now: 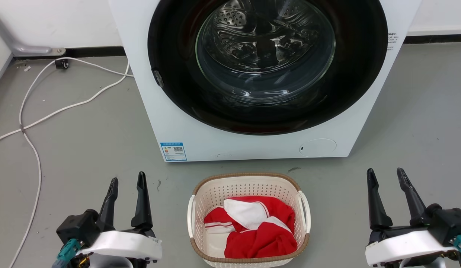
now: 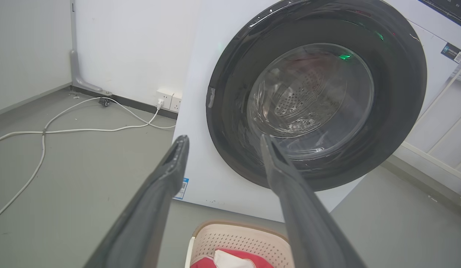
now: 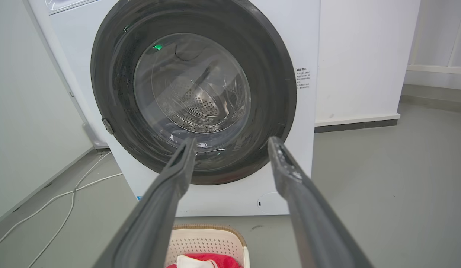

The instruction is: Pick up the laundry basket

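Blue QR-code label (image 1: 173,151) on washing machine (image 1: 252,147), print too small — unreadable

Our head camera looks down at the floor; both wrist cameras face the washing machine (image 1: 252,74) low and near, sharing it.

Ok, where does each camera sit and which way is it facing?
Head view: on the head, looking forward and down at the laundry basket before the washing machine; left gripper lower left, right gripper lower right, both open.
Left wrist view: on the left wrist, facing the machine's door along its own two fingers; white cable on the floor left.
Right wrist view: on the right wrist, facing the door along its own fingers.
Shared: both wrist views catch the basket's far rim at the bottom edge.
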Available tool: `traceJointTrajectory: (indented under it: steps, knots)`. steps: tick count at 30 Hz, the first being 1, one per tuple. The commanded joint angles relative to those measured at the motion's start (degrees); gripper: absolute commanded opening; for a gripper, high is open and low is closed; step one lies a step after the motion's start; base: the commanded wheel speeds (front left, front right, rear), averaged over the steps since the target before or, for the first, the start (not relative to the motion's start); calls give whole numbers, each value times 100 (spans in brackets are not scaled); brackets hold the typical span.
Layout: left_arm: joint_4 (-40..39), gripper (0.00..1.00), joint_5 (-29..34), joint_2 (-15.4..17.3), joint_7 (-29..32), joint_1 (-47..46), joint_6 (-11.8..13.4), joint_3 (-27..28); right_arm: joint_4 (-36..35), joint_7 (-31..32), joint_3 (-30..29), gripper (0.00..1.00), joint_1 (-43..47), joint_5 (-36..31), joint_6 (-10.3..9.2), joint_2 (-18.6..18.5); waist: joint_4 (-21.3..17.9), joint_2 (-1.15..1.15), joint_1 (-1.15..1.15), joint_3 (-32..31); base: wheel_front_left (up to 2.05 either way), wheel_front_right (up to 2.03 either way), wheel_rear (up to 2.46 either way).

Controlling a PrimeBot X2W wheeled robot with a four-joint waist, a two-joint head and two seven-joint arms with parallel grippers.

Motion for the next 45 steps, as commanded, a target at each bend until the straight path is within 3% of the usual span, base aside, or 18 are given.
traceJointTrajectory:
  steps: [1, 34, 45]
  knots:
    - [-45, 100, 142, 19, -52, 30, 19, -7, -64, -56, 10, 100, 26, -167, 0, -28, 4, 0, 0, -1, 0, 0, 0]
    - [-158, 100, 1575, 23, -406, 187, 157, -128, -238, -410, -69, 100, 190, -1506, -1, -34, 68, 0, 0, 9, 0, 0, 0]
    - [-90, 100, 1596, 22, -406, 196, 164, -130, -122, -405, -115, 100, 180, -1393, -1, -34, 66, 0, 0, 22, 0, 0, 0]
